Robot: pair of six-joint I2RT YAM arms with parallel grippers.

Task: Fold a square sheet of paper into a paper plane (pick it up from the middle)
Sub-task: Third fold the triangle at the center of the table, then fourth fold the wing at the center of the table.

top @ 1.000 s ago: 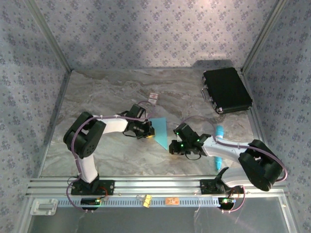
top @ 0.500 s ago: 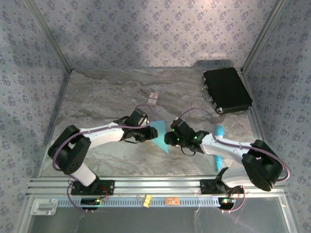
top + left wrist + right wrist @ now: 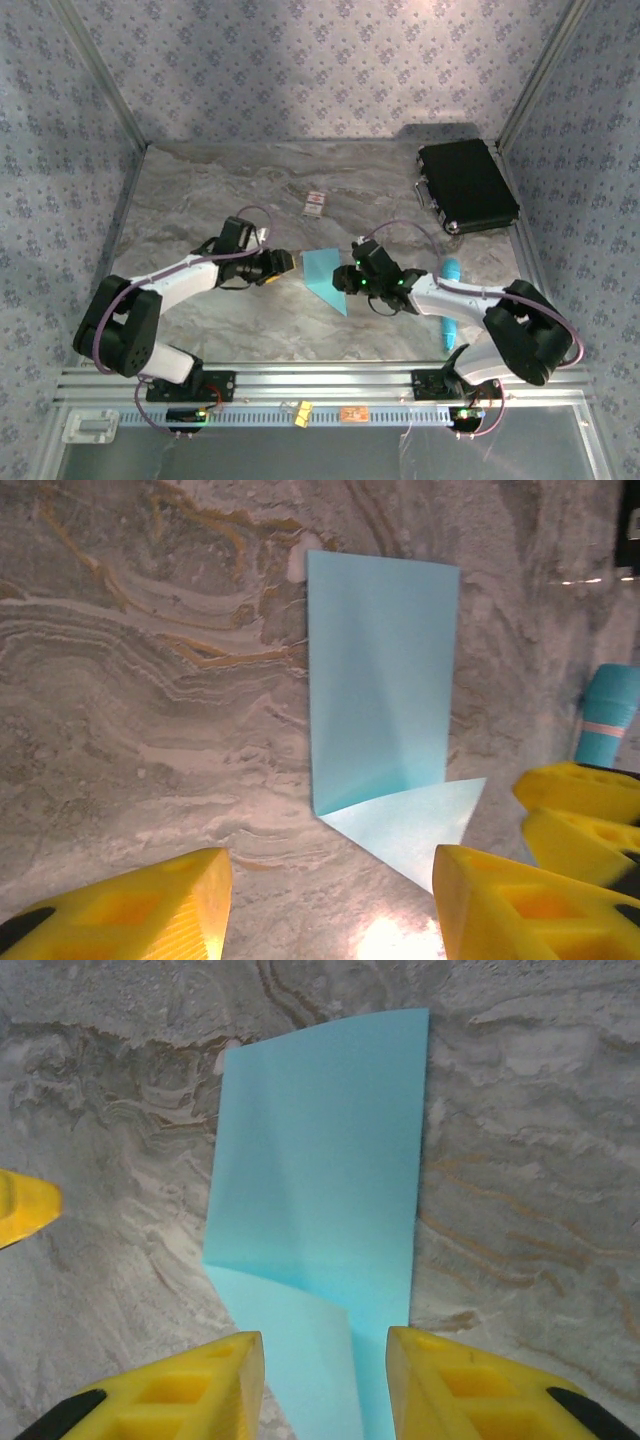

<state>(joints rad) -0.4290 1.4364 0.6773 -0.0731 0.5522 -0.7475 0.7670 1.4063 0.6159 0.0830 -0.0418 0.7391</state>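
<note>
The light-blue sheet of paper [image 3: 323, 274] lies on the marble table between both grippers, with one corner folded over into a triangular flap [image 3: 415, 825]. My left gripper [image 3: 281, 262] hangs a little to the paper's left, open, with nothing between its yellow fingers [image 3: 135, 910]. My right gripper [image 3: 347, 279] is at the paper's right edge, open. In the right wrist view its fingers [image 3: 175, 1395] straddle the near end of the paper [image 3: 320, 1150] without closing on it, and the left gripper's fingertip [image 3: 20, 1206] shows beyond.
A black case [image 3: 466, 186] sits at the back right. A small white card [image 3: 316, 203] lies behind the paper. A cyan stick [image 3: 449, 300] lies under the right arm. Patterned walls enclose the table.
The left gripper has let go of the paper, opened and drawn back to the left. The right gripper has opened and moved toward the back along the paper's edge.
</note>
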